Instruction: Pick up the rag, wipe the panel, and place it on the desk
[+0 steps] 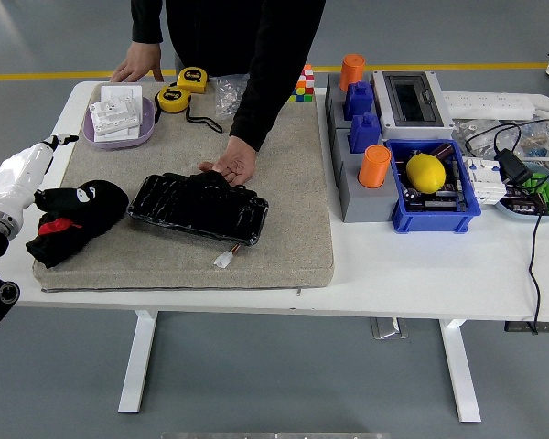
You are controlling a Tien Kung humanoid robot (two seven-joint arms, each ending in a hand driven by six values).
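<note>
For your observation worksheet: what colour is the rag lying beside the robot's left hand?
Black, with a small red patch, on the rag by the left hand; the head view shows it best.

Single head view: high on the robot's side, facing forward and down over the white table point(421, 265), whole tabletop in frame.

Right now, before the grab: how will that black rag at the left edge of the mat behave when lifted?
The rag lies crumpled in soft folds, so it is probably floppy and will droop from wherever it is pinched. It looks like thin cloth, likely light. Bunched on the mat, it may unfold or drag a trailing corner. The left robot hand is beside it.
</note>
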